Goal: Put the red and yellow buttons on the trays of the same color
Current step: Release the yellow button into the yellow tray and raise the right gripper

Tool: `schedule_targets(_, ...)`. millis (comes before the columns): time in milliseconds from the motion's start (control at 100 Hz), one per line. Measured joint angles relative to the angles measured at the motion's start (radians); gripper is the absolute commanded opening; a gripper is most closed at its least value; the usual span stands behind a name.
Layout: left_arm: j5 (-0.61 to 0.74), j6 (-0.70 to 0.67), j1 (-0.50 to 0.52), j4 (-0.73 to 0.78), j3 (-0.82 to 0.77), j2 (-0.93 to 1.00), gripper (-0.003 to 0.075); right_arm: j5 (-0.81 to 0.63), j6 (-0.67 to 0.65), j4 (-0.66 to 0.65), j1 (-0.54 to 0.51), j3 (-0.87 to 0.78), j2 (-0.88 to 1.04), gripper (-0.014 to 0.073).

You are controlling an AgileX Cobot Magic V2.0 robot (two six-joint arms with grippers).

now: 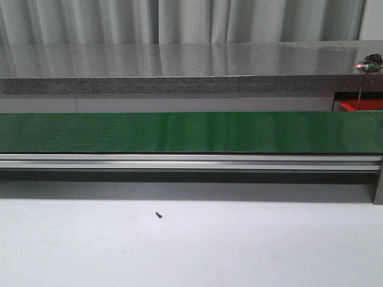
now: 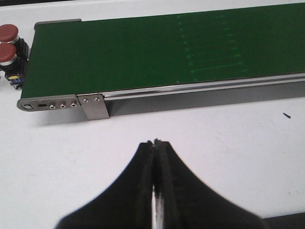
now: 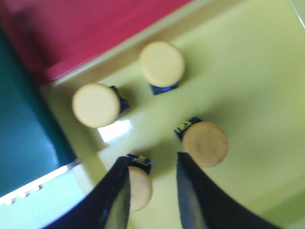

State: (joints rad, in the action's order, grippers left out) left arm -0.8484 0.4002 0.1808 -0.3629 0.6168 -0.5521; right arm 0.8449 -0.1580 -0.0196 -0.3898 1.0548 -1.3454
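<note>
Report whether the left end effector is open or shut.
Shut. In the left wrist view the left end effector has its two black fingers pressed together with nothing between them, over the bare white table.

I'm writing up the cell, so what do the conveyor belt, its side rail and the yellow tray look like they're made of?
Conveyor belt: smooth green rubber or PVC, with soft sheen.
Side rail: likely brushed aluminium, silver with grooves.
Yellow tray: probably glossy plastic, judging by the bright glare patch.
</note>
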Motion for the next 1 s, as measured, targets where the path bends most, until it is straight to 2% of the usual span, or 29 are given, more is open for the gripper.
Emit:
schedule_targets(60,0.000,0.000,0.000,0.000,0.000,0.000,-0.0020,0.002,0.022,0.020,0.043,0.000,0.030,-0.0060)
schedule_targets(80,0.000,0.000,0.000,0.000,0.000,0.000,-0.0020,0.004,0.027,0.020,0.060,0.000,0.039,-0.0075)
schedule_targets(280,0.000,0.000,0.000,0.000,0.000,0.000,-0.0020,0.019,0.043,0.029,0.224,0.000,0.096,-0.0064)
schedule_targets(440,0.000,0.000,0.000,0.000,0.000,0.000,-0.0020,0.019,0.044,0.029,0.310,-0.029,0.132,-0.0064)
schedule_targets(730,0.000,0.000,0.000,0.000,0.000,0.000,-0.0020,-0.090,0.044,0.020,0.324,-0.220,0.294,-0.0064)
schedule_targets(1000,0.000,0.000,0.000,0.000,0.000,0.000,-0.0020,-0.124,0.044,0.004,0.324,-0.391,0.500,-0.0064)
